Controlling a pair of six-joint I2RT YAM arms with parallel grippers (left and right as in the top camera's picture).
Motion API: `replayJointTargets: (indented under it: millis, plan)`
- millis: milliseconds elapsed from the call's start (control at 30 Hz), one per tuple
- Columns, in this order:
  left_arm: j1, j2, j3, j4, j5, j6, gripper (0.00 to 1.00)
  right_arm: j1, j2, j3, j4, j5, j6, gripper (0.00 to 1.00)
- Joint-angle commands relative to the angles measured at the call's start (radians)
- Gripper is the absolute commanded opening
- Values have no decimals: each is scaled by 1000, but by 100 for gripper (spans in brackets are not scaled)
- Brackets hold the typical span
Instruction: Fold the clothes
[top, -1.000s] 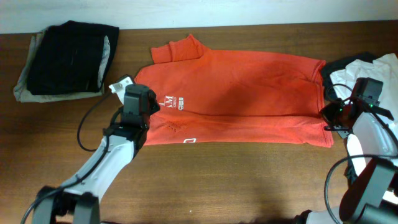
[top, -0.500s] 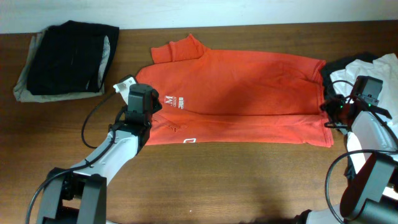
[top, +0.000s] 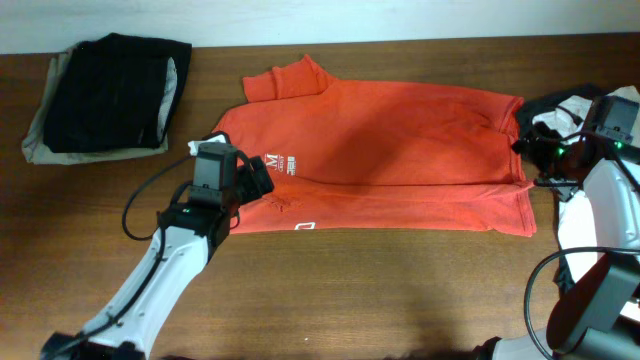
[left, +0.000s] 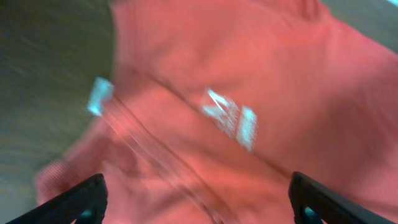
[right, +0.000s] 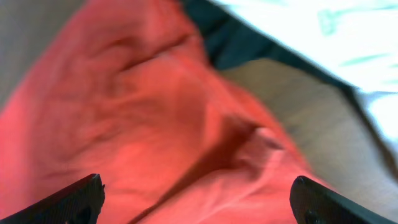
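The left gripper (left: 199, 200) is hovering with its fingers spread wide, one fingertip (left: 84, 198) at each lower corner of the left wrist view, and nothing is sitting between them. Directly beneath and ahead of these fingers, the red-orange T-shirt (left: 298, 93) is lying flat, and its white lettering (left: 230, 118) is showing just beyond the fingertips. A small white patch (left: 99, 96) is lying ahead of the fingertip on the left side of that view; the blur is hiding its detail. The right gripper (right: 196, 200) is likewise standing with its fingers spread apart and is gripping nothing. The wrinkled shirt edge (right: 124, 124) is lying below and ahead of them. Farther ahead, a dark fabric (right: 236, 43) and a white fabric (right: 311, 25) are lying beyond that edge. In the overhead view, the left gripper (top: 255, 183) is hanging over the shirt's end beside the lettering (top: 280, 165), and the right gripper (top: 535, 165) is hanging at the opposite end. The T-shirt (top: 400, 140) is stretching between the two grippers on the table (top: 400, 290), with a crease running along its length. Well away from the left fingers, a dark folded pile (top: 110, 95) is resting at the table's far corner.
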Motion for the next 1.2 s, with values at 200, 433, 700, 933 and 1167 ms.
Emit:
replayJointTargets:
  millis: [200,433,700,933,1167]
  plan:
    - [-61,47,11,-120,319,-56,73,148,10,11,-26,-226,-128,99]
    - [-90,49,11,-133,266,-184,79,280,10,11,-25,-91,-127,99]
    - [-91,138,11,-119,246,-210,79,310,10,11,-22,-53,-82,99]
    - [-91,159,11,-27,278,-210,79,310,10,11,-21,-53,-82,99]
    - [-91,185,11,-32,285,-258,79,312,10,11,-21,-27,-82,99]
